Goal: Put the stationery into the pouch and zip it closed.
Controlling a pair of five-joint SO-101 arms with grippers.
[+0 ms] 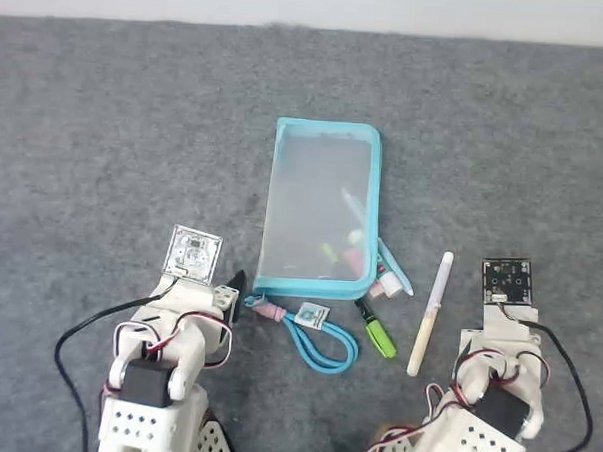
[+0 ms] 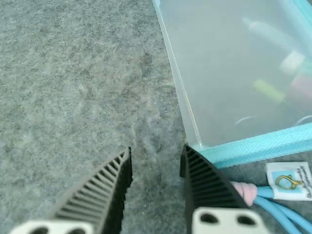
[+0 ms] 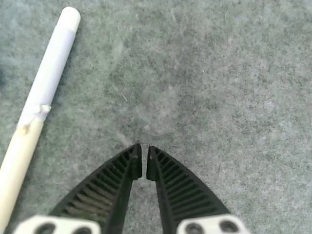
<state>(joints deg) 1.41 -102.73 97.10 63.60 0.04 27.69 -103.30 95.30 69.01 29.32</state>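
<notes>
Fig. 1, sorting stage, by appearance early in the task: the pouch (image 1: 318, 187) lies flat at the middle of the grey table (image 1: 106, 127), between the 2 arms, with a few pieces of stationery showing through its clear side. A blue pen (image 1: 397, 270) pokes out at the corner nearest the right arm, a green highlighter (image 1: 380, 335) lies on the table just beside that corner, and a white pen (image 1: 430, 314) lies apart from the pouch, near the right arm. The left gripper (image 2: 156, 152) hovers low over the table with its jaws parted and nothing between them, one jaw just beside the pouch's near corner, where the blue strap (image 1: 321, 352) and its tag (image 1: 311, 316) trail off. The right gripper (image 3: 144, 157) points down at bare table with its jaws almost together, holding nothing, the white pen off to one side. The sensible next piece is probably the white pen: part the right jaws first, turn the wrist so they straddle the barrel crosswise, and take it near its middle so it does not swing. Use the left gripper to pin or lift the pouch's edge, since the light pouch is likely to slide when a pen is pushed in. Feed each piece lengthwise through the open corner, and keep the strap clear of the zip line before you close it
</notes>
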